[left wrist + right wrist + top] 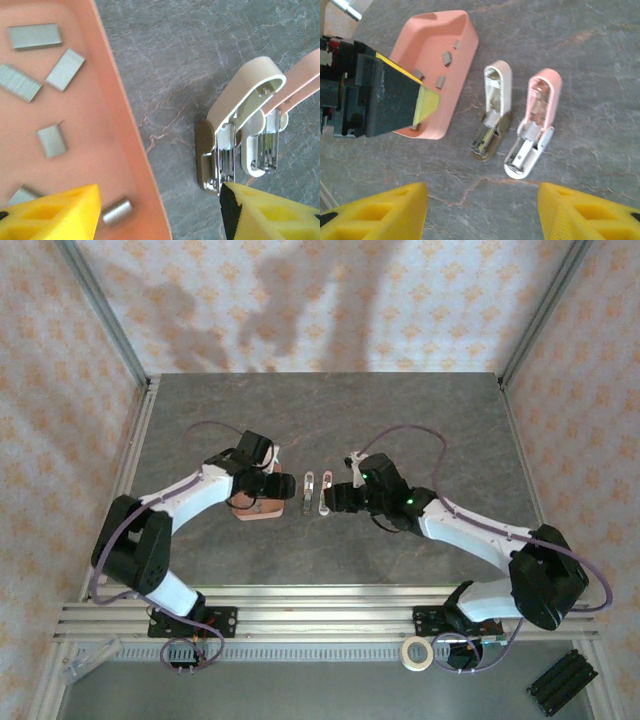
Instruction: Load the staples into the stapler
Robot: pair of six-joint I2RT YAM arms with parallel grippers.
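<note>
**Desk:** Here, where does everything lie?

**Photographer:** Near the middle of the table (400,420), well away from every edge. The pink-and-white stapler (535,120) lies hinged open, its metal channel (522,152) bared. A cream stapler (492,110), also open, sits just beside it on the left. Left again is the salmon tray (465,55), with the staples (65,70) scattered loose on its floor.

**Desk:** And the arms?

**Photographer:** The left gripper (160,200) hovers at the tray's right rim with its jaws wide and nothing in them. One finger is above the tray floor, close to a small clump, and the other is over the table by the cream stapler. The right gripper (481,195) hangs to the right of both staplers, jaws likewise spread and empty.

**Desk:** How will the staples handle?

**Photographer:** By the look of them, they are feather-light, flat, slick metal strips. A strip is stiff along its length but likely to snap into pieces under a hard pinch. I'd take one across its two long sides, near the middle, with a light squeeze. Lying flat on smooth plastic, a strip may skate away from the pads rather than lift.

**Desk:** And the stapler?

**Photographer:** It looks small and light enough to slide at a nudge. I'd brace its white base at the sides while a strip goes into the channel.
</note>
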